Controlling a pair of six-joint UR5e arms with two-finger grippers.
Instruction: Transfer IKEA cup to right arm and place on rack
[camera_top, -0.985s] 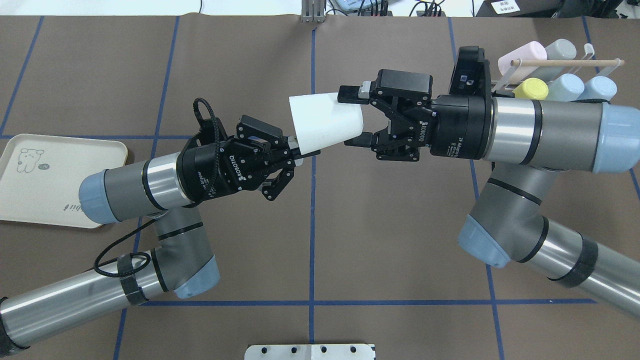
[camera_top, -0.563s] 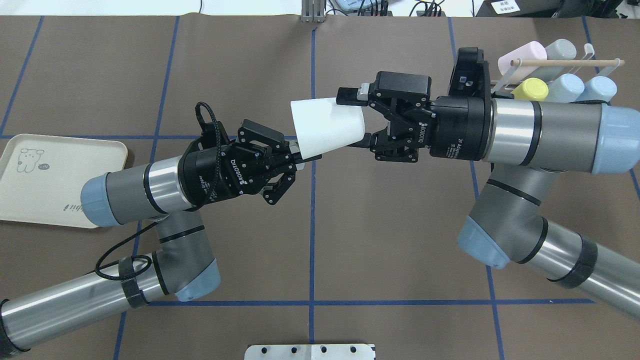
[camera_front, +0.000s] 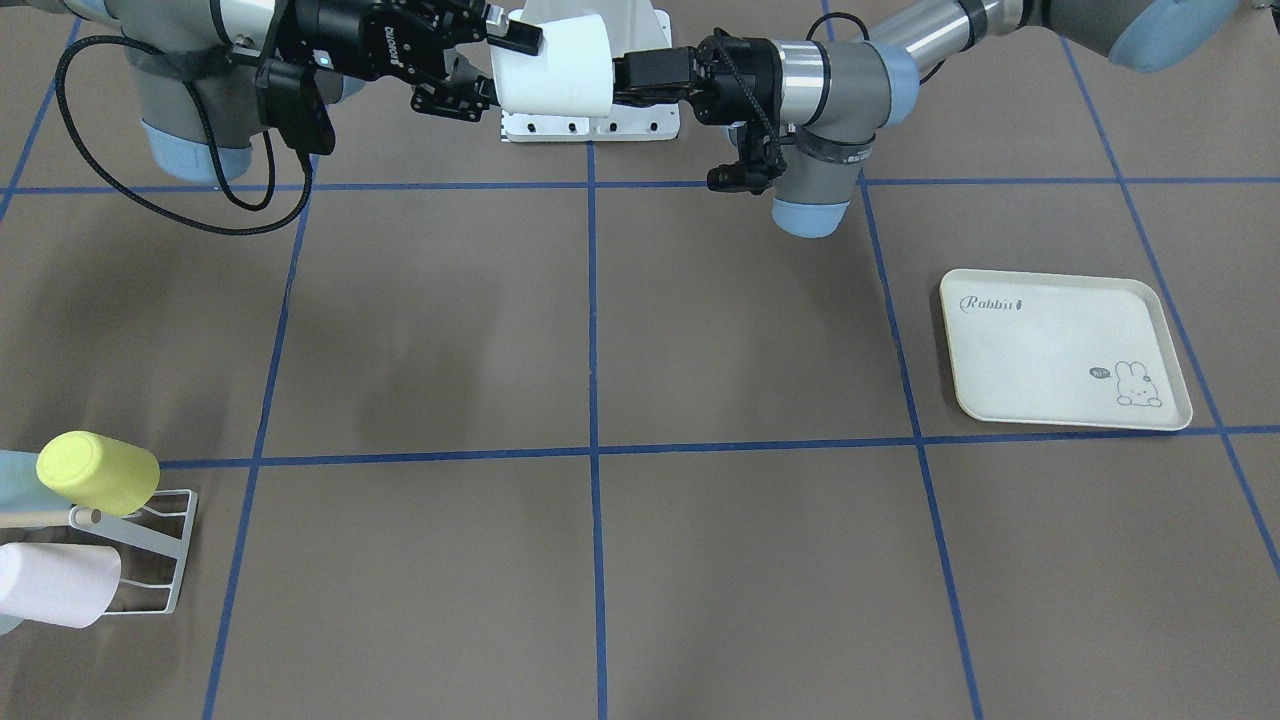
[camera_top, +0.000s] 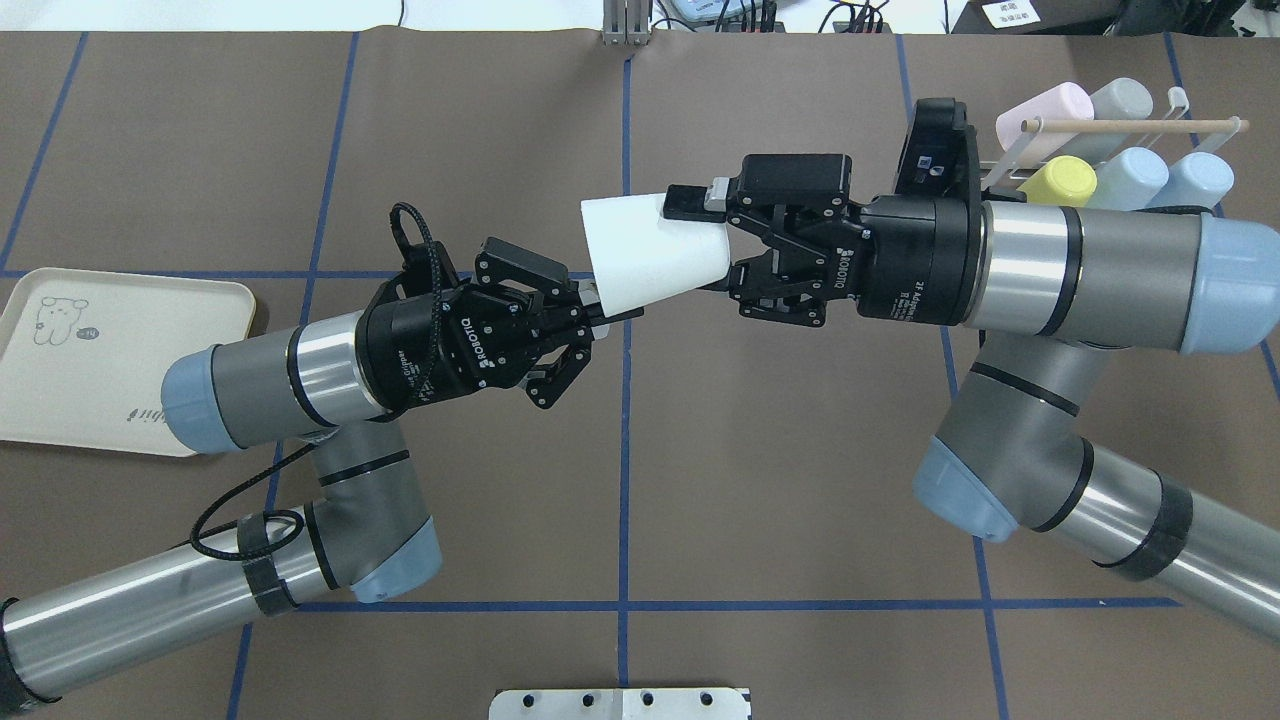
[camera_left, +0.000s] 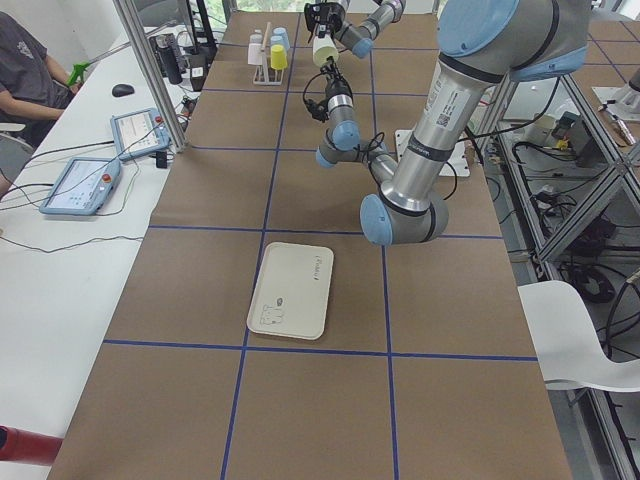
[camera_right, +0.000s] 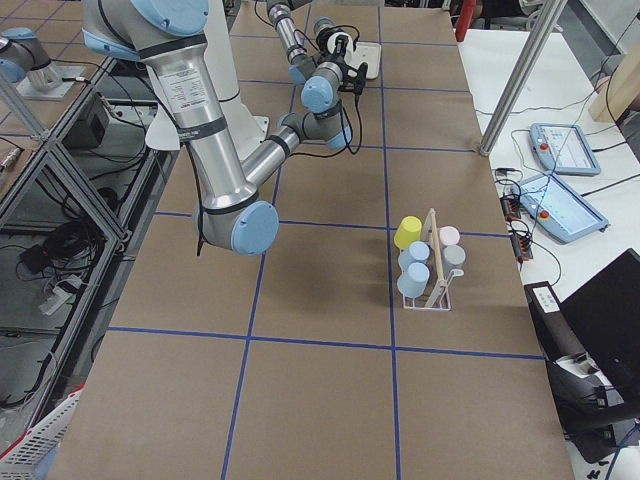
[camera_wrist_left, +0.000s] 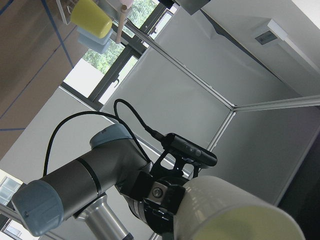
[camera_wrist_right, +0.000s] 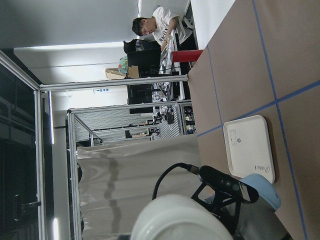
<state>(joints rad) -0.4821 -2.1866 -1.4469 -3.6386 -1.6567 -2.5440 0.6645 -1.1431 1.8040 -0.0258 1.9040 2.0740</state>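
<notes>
Above the brown table (camera_top: 800, 500), left tool (camera_top: 597, 308) and right tool (camera_top: 705, 245) both clamp the white cup (camera_top: 645, 250).

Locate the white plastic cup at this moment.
In the overhead view, the white plastic cup hangs above the central blue line, gripped between the left hand at its wide rim and the right hand at its narrow base.

Your brown table (camera_top: 780, 480) — taped in a blue grid — carried a cream rabbit-print tray (camera_top: 90, 370) at one end and, well apart, a white wire rack (camera_top: 1130, 125) at the other.
</notes>
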